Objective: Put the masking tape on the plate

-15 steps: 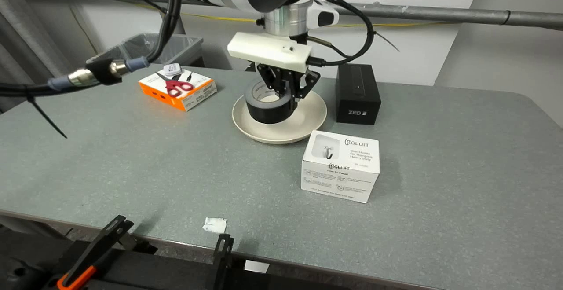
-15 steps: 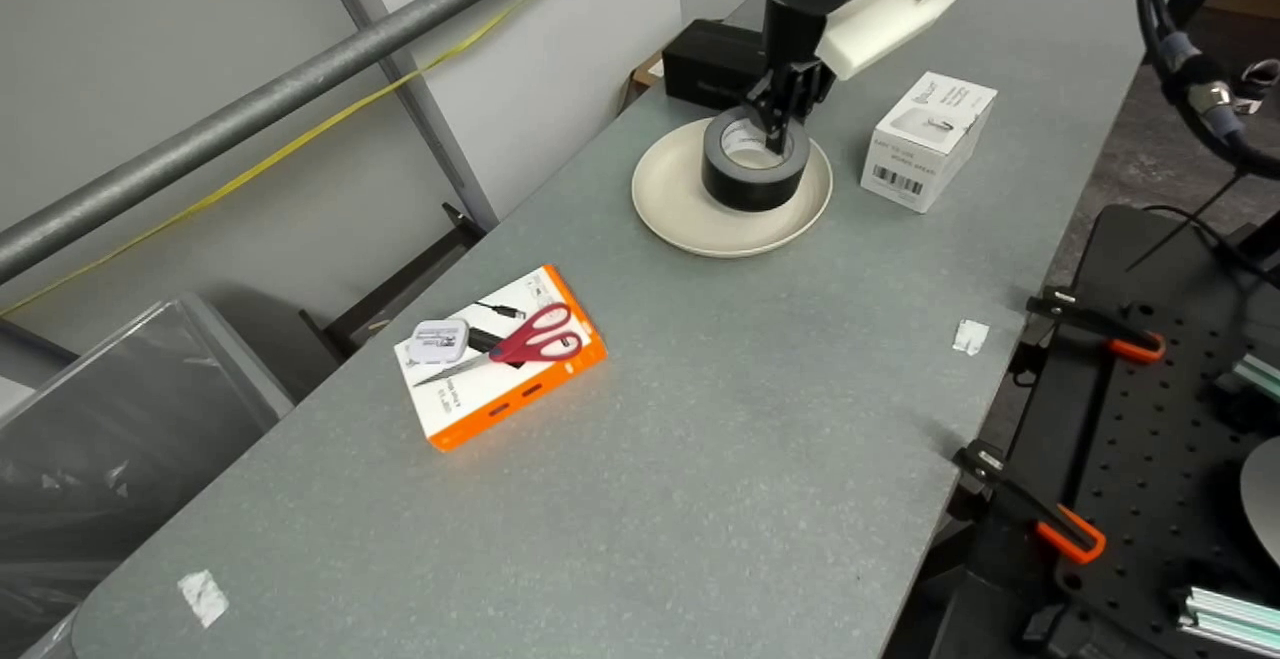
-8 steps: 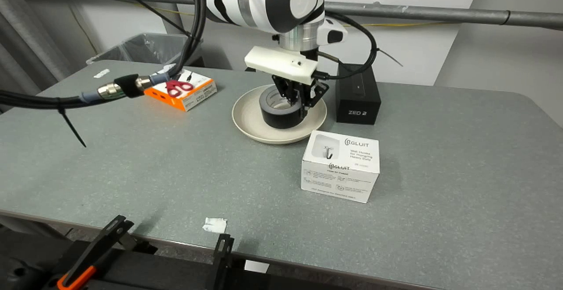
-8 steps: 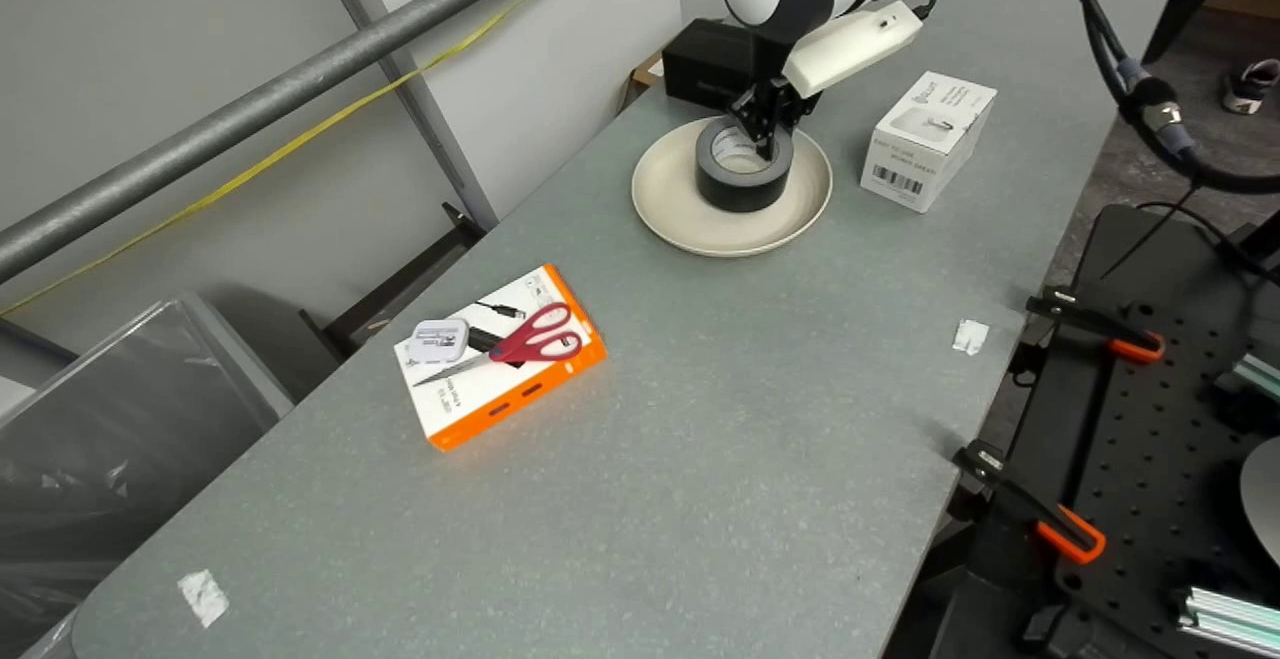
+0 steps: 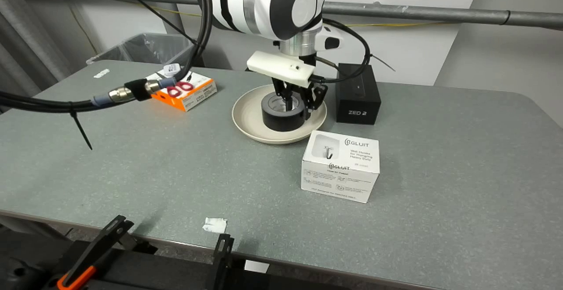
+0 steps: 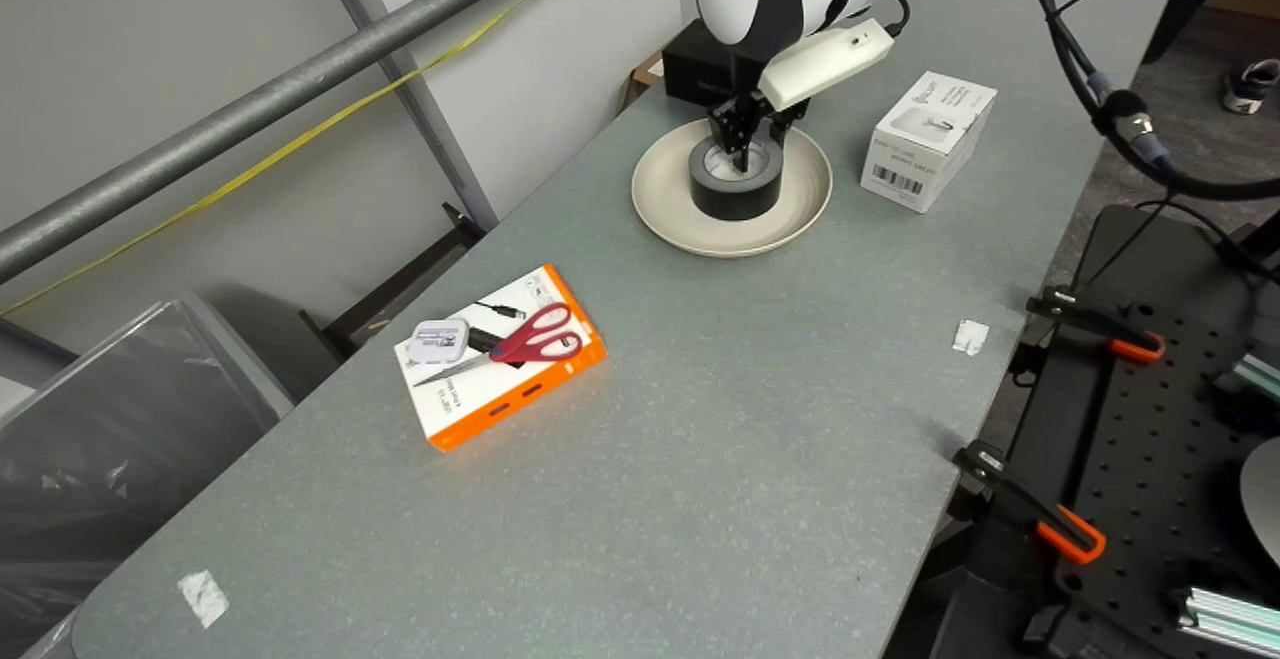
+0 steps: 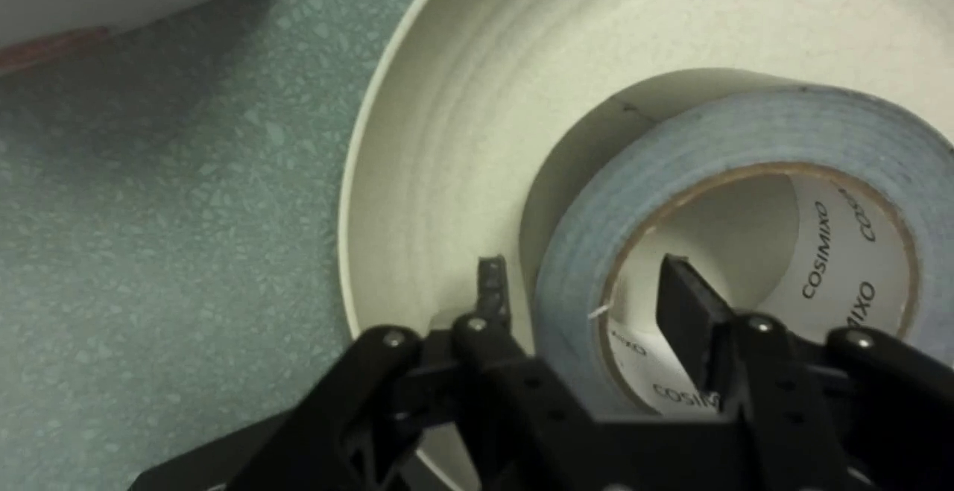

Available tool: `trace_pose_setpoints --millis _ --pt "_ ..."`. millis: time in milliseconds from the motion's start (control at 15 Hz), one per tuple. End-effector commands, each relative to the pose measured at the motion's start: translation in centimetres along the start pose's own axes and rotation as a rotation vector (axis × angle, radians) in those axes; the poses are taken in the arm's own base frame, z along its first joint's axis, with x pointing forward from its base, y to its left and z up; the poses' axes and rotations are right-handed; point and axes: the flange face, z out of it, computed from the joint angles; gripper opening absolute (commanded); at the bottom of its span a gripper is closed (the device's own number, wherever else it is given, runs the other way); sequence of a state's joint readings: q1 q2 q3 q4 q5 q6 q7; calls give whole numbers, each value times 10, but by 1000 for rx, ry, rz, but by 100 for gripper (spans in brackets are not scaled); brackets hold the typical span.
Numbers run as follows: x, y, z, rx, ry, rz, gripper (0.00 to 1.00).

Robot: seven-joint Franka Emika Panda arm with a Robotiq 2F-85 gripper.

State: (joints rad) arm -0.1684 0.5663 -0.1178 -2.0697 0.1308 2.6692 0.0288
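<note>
The masking tape, a dark grey roll (image 5: 282, 122), lies flat on the cream plate (image 5: 244, 114). In an exterior view the roll (image 6: 735, 202) sits near the middle of the plate (image 6: 668, 201). My gripper (image 7: 583, 271) is open around one side of the roll's wall (image 7: 572, 282) in the wrist view. One finger is inside the hollow centre and the other is outside the ring, over the plate (image 7: 417, 178). A gap shows between each finger and the wall. The gripper also shows low over the roll in both exterior views (image 5: 298, 110) (image 6: 760, 149).
A black box (image 5: 358, 98) stands right behind the plate. A white box (image 5: 340, 167) stands close to the plate's front right rim. A white and orange box (image 6: 480, 409) carries red scissors (image 6: 540, 337) and a small white case (image 6: 438, 341). Cables (image 5: 136, 89) hang beside the arm.
My gripper moved down and, in an exterior view, to the right with the tape. The tape was tilted between the fingers; now it lies flat on the plate and the fingers have spread.
</note>
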Motion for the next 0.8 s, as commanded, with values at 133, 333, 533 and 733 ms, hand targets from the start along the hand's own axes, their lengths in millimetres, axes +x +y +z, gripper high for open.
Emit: trace_pose_setpoints --millis 133,333,533,733 --pt "9 -7 -7 16 -3 25 100" --pt "7 -10 -8 27 -34 10 100" --pt "2 -6 -2 6 -8 -4 100" --pt "1 -6 -2 5 -10 -4 100"
